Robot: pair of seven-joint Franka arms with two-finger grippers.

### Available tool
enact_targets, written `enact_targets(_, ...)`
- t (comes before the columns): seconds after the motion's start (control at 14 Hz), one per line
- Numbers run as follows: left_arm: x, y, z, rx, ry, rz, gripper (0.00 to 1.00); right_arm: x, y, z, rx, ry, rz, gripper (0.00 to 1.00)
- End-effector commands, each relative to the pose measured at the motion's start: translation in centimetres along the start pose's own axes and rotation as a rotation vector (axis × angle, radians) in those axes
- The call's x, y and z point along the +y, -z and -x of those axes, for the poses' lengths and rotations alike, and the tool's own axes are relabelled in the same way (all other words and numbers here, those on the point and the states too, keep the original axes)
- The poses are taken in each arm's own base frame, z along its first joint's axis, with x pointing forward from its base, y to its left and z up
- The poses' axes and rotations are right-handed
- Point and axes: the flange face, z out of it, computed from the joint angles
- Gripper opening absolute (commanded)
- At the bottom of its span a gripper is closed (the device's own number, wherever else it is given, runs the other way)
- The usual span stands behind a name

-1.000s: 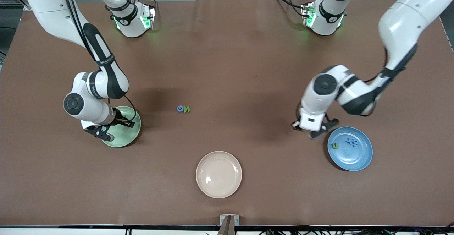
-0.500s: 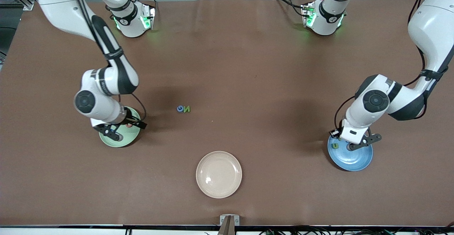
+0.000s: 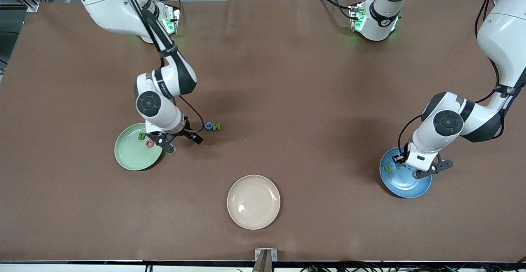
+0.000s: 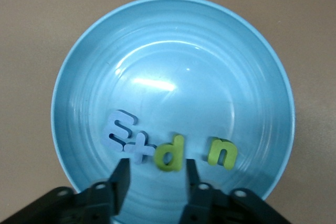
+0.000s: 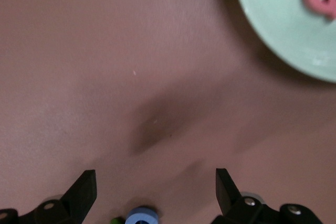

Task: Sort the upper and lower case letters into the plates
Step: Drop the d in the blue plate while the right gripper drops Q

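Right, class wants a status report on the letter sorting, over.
Left gripper open over blue plate, d just below its fingers. Right gripper open, between green plate and two loose letters. Nothing in the way.

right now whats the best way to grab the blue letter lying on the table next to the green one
Come straight down on the blue letter. It lies flat and touches the green letter, so set the fingers across its two free edges, not into that seam. The right gripper, open, is nearest.

A round mint green plate (image 3: 132, 153) lies flat toward the right arm's end of the table, holding a green letter and a pink letter. A matching blue plate (image 3: 400, 183) lies flat toward the left arm's end, holding two pale blue and two yellow-green letters.
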Motion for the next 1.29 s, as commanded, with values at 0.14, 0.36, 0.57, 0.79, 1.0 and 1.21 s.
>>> enact_targets(0.14,1.1,2.0,-0.6,0.045,-0.028,0.004,1.00,0.8,-2.1,2.8,0.019,-0.058,-0.015,1.00)
enact_targets(0.36,2.4,5.3,-0.9,0.064,-0.056,0.021,1.00,0.4,-3.1,4.3,0.025,-0.073,-0.018,1.00)
enact_targets(0.57,3.0,8.8,-2.6,0.105,-0.092,0.043,1.00,-0.3,-3.7,5.7,0.028,-0.089,-0.020,0.99)
enact_targets(0.79,3.2,12.0,-4.0,0.113,-0.170,0.019,1.00,-0.5,-4.1,6.4,0.027,-0.098,-0.017,0.95)
enact_targets(1.0,4.1,14.5,-3.2,0.048,-0.262,-0.052,1.00,-0.6,-4.2,6.9,0.027,-0.095,-0.013,0.86)
enact_targets(1.21,5.6,16.9,-2.7,0.016,-0.291,-0.081,1.00,-0.2,-4.6,7.0,0.027,-0.088,0.000,0.73)
